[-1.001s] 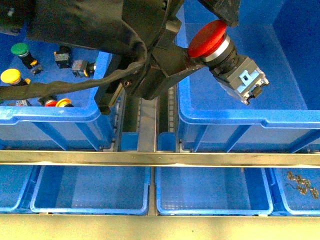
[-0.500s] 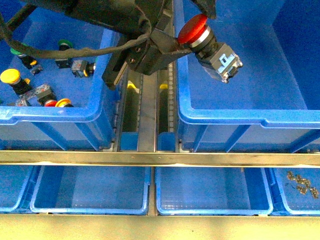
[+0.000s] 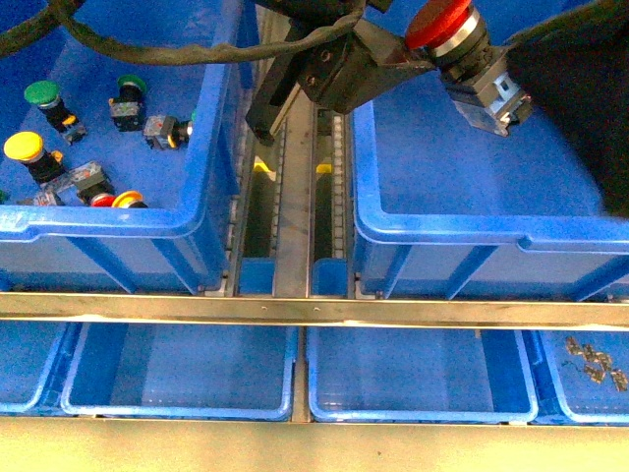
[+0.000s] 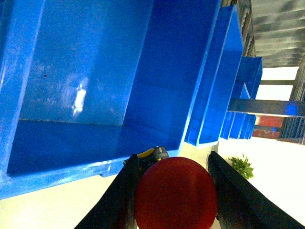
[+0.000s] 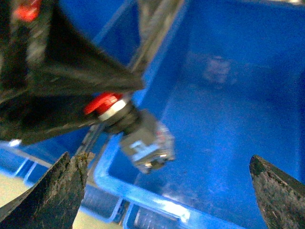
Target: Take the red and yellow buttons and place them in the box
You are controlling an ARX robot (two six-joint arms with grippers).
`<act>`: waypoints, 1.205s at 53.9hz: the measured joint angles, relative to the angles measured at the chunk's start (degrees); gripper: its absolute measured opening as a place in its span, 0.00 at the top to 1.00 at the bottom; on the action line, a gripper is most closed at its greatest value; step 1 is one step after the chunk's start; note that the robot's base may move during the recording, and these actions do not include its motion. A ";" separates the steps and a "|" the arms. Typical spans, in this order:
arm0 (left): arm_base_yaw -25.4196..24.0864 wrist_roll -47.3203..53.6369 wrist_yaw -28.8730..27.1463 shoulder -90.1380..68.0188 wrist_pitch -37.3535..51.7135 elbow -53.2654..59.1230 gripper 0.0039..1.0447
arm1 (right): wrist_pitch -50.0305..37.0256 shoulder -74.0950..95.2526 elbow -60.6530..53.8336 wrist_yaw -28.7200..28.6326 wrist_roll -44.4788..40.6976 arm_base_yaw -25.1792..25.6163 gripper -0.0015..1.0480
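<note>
My left gripper (image 3: 437,44) is shut on a red button (image 3: 439,22), held high over the near left part of the box (image 3: 472,232), a deep blue bin. Its grey block body (image 3: 488,88) points down to the right. In the left wrist view the red cap (image 4: 175,193) fills the gap between the dark fingers (image 4: 121,195), with the box's wall (image 4: 95,71) beyond. My right gripper (image 5: 167,191) is open over the box (image 5: 143,198) and looks at the held red button (image 5: 102,104). A yellow button (image 3: 23,147) and a red and yellow pair (image 3: 113,201) lie in the left bin.
The left bin (image 3: 108,228) also holds green-capped buttons (image 3: 41,95). A roller track (image 3: 290,197) runs between the two bins. A metal rail (image 3: 314,310) crosses in front, with shallow blue trays (image 3: 177,379) below; one holds metal clips (image 3: 595,362). My right arm (image 3: 580,88) looms at right.
My left gripper has carried the red button up and to the right, further over the box. The dark right arm has come into the front view at the right edge.
</note>
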State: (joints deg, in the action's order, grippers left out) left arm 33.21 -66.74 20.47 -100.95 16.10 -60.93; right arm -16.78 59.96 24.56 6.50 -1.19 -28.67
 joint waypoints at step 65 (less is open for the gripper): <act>0.00 0.26 -0.94 -1.46 -1.27 -2.54 0.68 | -18.73 25.73 7.21 -6.95 -25.90 3.74 0.50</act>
State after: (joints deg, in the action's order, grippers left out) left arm 33.21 -66.48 19.53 -102.41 14.83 -63.46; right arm -35.51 85.69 31.77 -0.45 -27.09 -24.93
